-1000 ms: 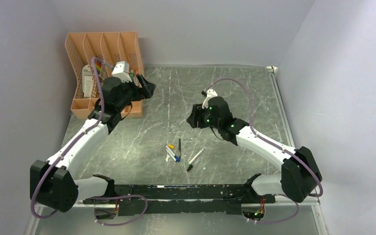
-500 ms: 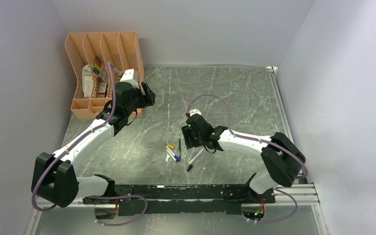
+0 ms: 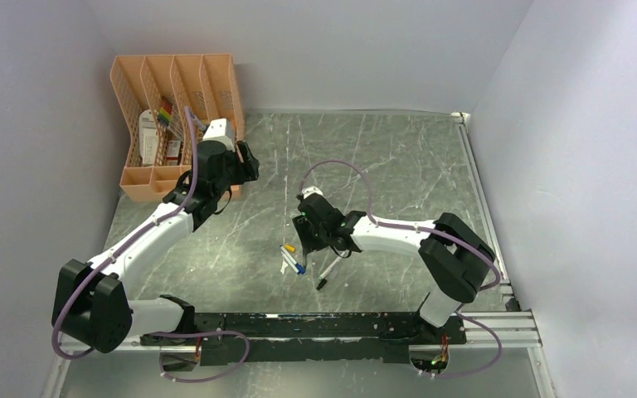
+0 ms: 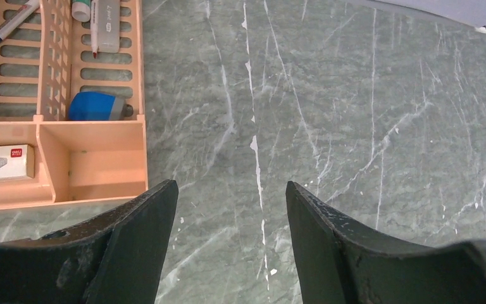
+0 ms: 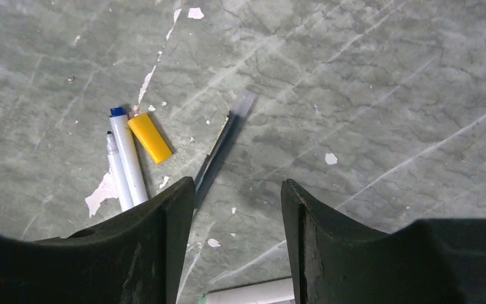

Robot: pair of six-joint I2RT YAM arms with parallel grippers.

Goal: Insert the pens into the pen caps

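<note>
The pens lie together near the table's front middle. A yellow-orange cap (image 5: 150,137) lies loose between two white-barrelled pens (image 5: 128,164) and the dark pen (image 5: 221,149). One white pen has a blue end (image 5: 119,112). Another white pen (image 3: 329,269) lies to the right and has a black end. I cannot make out separate blue or black caps. My right gripper (image 5: 237,190) is open and empty, low over the dark pen's near end; it also shows in the top view (image 3: 307,230). My left gripper (image 3: 245,162) is open and empty by the organiser, far from the pens.
An orange desk organiser (image 3: 174,91) stands at the back left, holding markers, a blue object (image 4: 98,106) and a staples box (image 4: 0,161). Its front corner (image 4: 101,158) is just left of my left fingers. Grey walls close the table's sides.
My right arm has swung left and down from the table's middle until its gripper is over the pens. My left gripper has come down a little beside the organiser. The pens have not moved.
</note>
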